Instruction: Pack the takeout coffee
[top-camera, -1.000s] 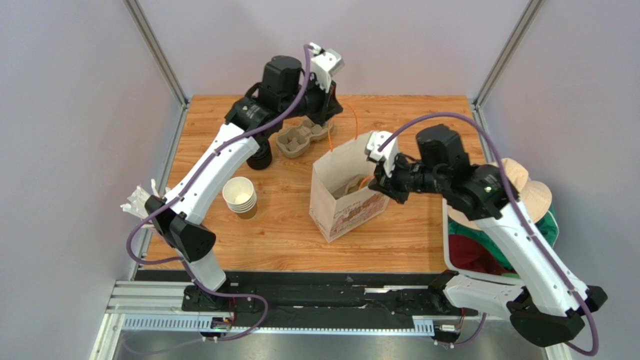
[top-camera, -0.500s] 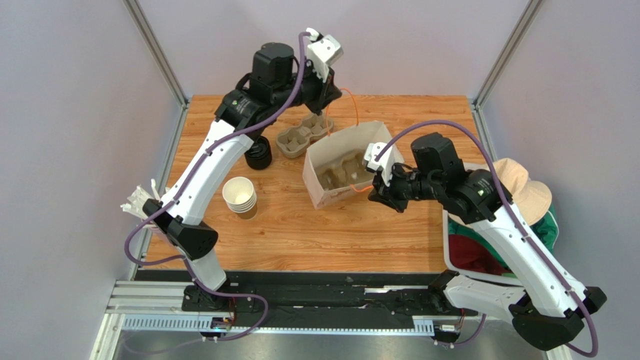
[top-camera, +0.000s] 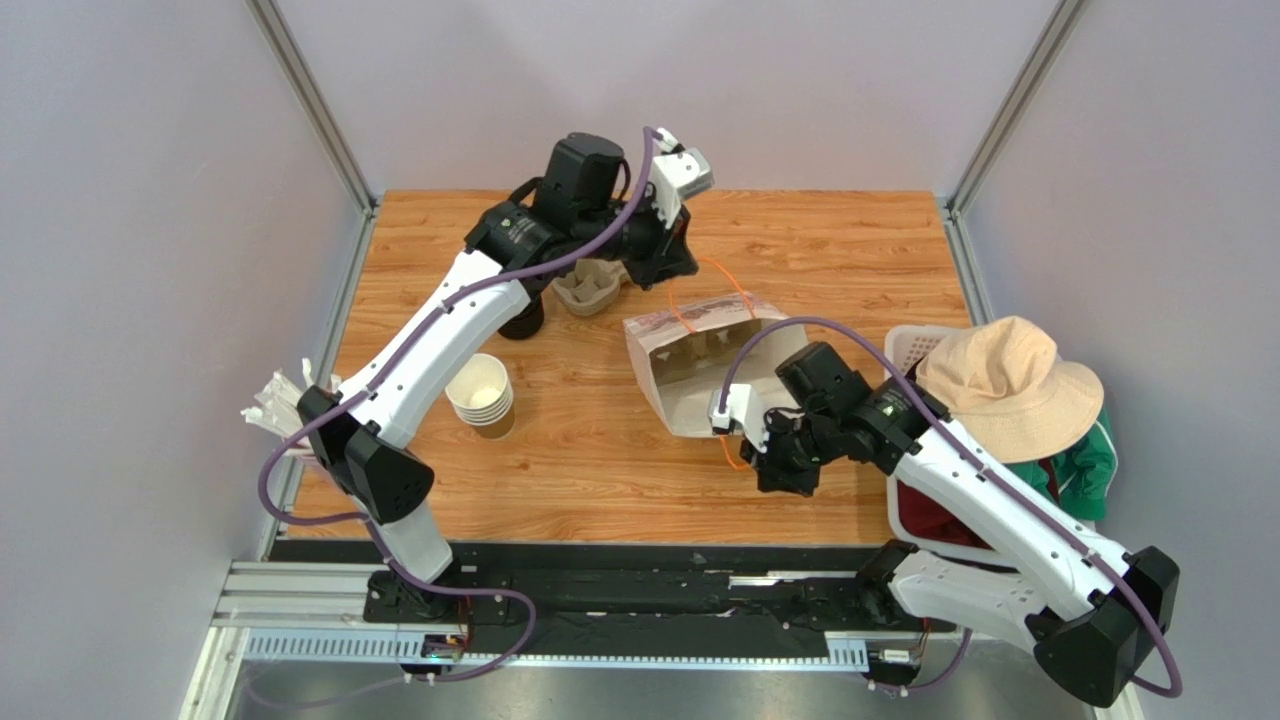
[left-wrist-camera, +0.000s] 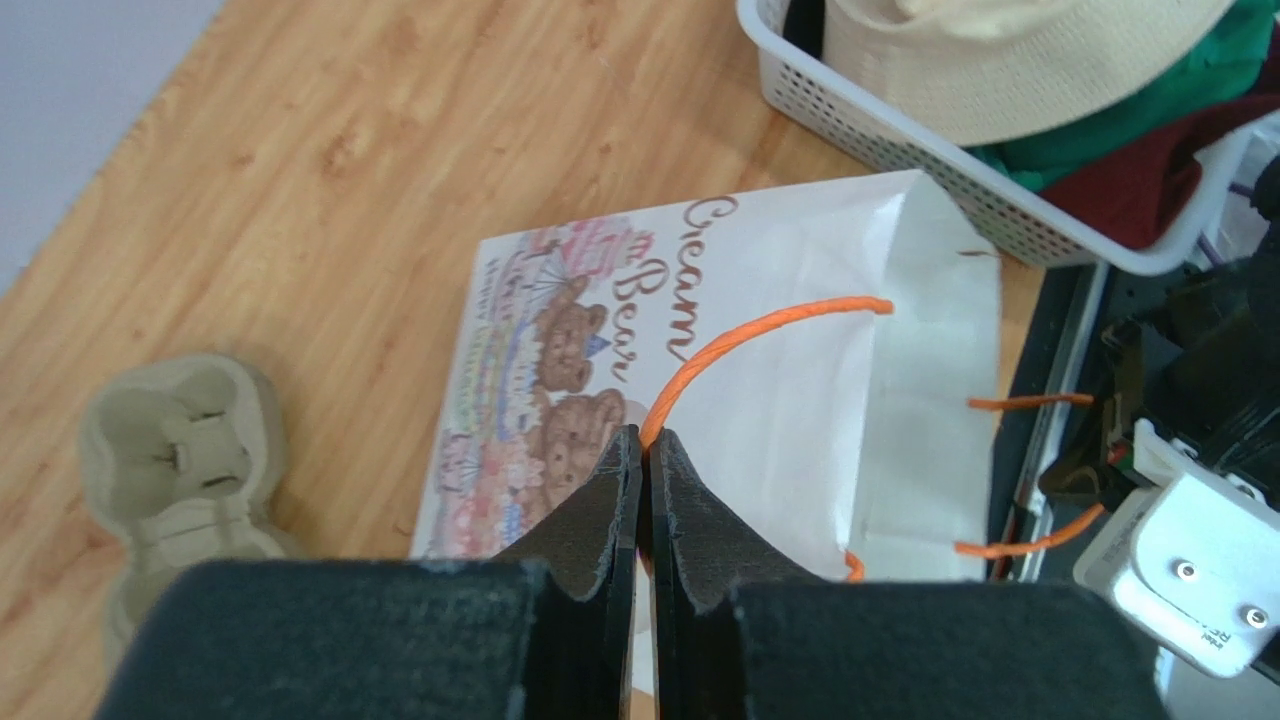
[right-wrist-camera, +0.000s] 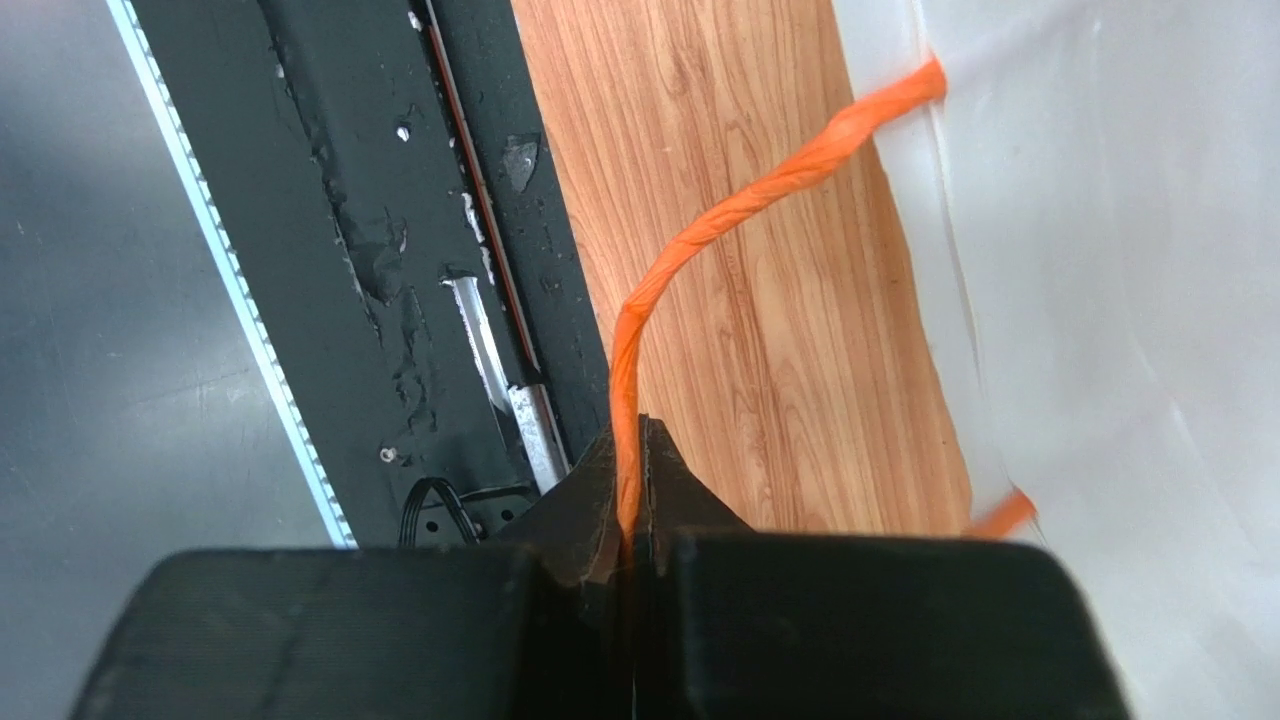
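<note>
The lidded takeout coffee is not in view. A white paper bag (top-camera: 684, 375) with a bear print lies tilted on the table, mouth held open, a brown cup carrier showing inside. My left gripper (top-camera: 672, 270) is above the bag's far edge, shut on one orange handle (left-wrist-camera: 751, 323); its own view shows the gripper (left-wrist-camera: 646, 438) pinching the cord over the bag (left-wrist-camera: 781, 390). My right gripper (top-camera: 754, 447) is near the table's front edge, shut on the other orange handle (right-wrist-camera: 721, 225), which curves slackly from the bag (right-wrist-camera: 1112, 270); the wrist view shows that gripper (right-wrist-camera: 631, 435).
A stack of lidless white and brown cups (top-camera: 481, 395) stands at the left. A pulp cup carrier (top-camera: 589, 285) and a black lid stack (top-camera: 522, 318) sit under the left arm. A white basket (top-camera: 902, 342) with a hat (top-camera: 999, 383) and clothes is at the right. A black rail (right-wrist-camera: 376, 225) borders the table front.
The bag has gone from upright to tilted with its mouth spread. My right gripper pulled its handle toward the near edge. My left gripper shifted right and lower with its handle.
</note>
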